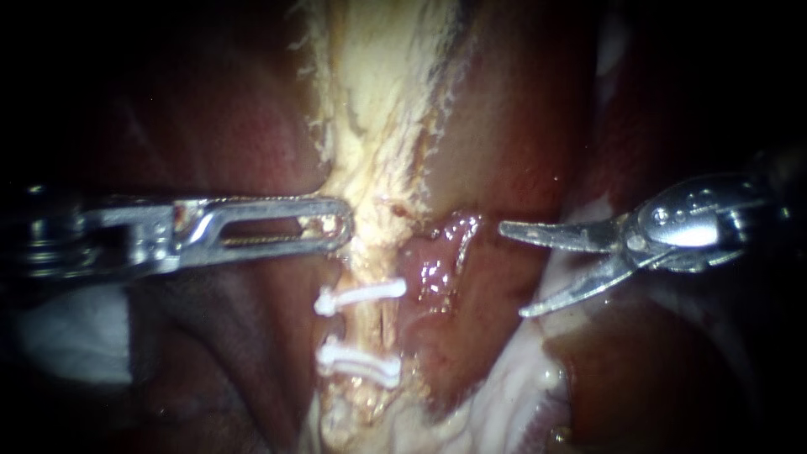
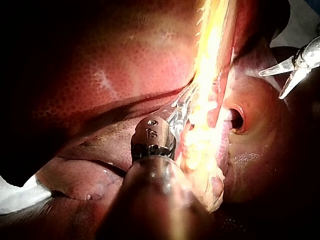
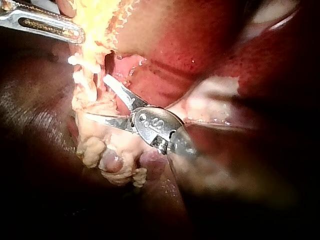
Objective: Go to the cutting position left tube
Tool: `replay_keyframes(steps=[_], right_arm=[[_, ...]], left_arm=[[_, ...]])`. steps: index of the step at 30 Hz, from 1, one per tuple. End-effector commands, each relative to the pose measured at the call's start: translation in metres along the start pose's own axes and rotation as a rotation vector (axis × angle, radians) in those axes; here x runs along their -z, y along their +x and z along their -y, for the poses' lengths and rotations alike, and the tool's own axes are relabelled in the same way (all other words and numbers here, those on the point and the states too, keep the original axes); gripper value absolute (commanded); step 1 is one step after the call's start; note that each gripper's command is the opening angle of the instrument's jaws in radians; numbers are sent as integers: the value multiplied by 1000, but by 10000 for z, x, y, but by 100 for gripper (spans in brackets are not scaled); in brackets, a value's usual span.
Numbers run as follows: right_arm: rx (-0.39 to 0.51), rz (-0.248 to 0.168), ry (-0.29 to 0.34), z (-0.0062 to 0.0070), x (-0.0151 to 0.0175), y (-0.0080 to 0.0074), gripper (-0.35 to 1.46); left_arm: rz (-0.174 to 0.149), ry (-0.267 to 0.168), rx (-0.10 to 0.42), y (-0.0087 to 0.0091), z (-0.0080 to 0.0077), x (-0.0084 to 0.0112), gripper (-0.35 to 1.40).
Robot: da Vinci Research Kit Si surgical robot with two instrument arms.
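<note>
Blades of my right instrument stand wide open at mid right of the frame, holding nothing. Left tube, pale, runs vertically at lower centre, crossed by an upper clip and a lower clip; the gap between them lies well left of my blades, slightly lower. Beyond, my left instrument is clamped on pale tissue above the clips.

The pale tissue strip is clamped by the left end effector just above two white clips; the right end effector is spread open, apart from them.
</note>
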Motion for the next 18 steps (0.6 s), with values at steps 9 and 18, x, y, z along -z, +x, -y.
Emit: replay_keyframes(steps=[9, 18], right_arm=[[2, 0, -3, 2, -6, -1, 143], [-20, -11, 48, 11, -31, -13, 143]], left_arm=[[-2, 2, 0, -1, -2, 4, -35], [-3, 0, 0, 1, 1, 28, -35]])
